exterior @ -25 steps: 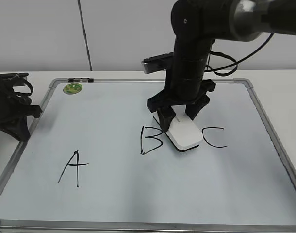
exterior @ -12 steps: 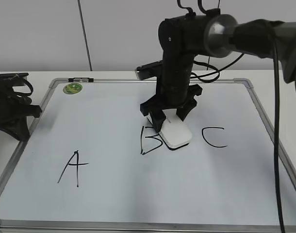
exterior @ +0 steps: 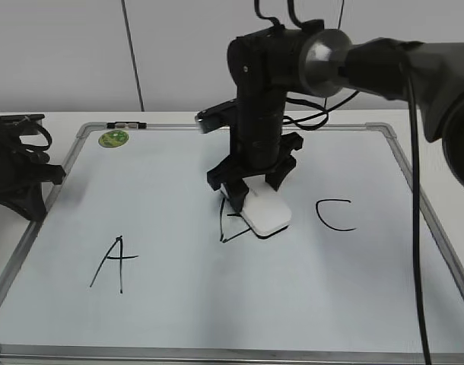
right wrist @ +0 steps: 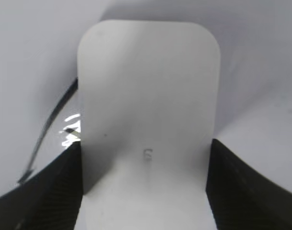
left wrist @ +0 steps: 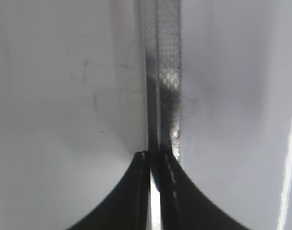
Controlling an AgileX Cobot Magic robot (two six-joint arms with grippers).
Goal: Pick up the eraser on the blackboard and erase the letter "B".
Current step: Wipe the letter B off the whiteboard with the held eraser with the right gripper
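The white eraser point(exterior: 267, 215) lies flat on the blackboard point(exterior: 179, 304), and my right gripper point(exterior: 255, 195) is shut on its two long sides. It covers the right part of the letter "B" point(exterior: 223, 225); only the left upright and a bottom stroke show. In the right wrist view the eraser point(right wrist: 148, 96) fills the gap between the fingers of the right gripper point(right wrist: 145, 155), with a black stroke of the "B" point(right wrist: 45, 139) to its left. My left gripper point(exterior: 30, 199) rests at the board's left edge, shut and empty point(left wrist: 154, 154).
A black "A" point(exterior: 114, 262) is drawn at the lower left and a black "C" point(exterior: 335, 215) to the right of the eraser. A green round magnet point(exterior: 114, 138) sits at the board's top left corner. The silver frame point(left wrist: 167, 72) runs under the left gripper.
My right gripper has slid the eraser leftward across the board, from beside the "C" onto the right side of the "B". The left arm has not moved.
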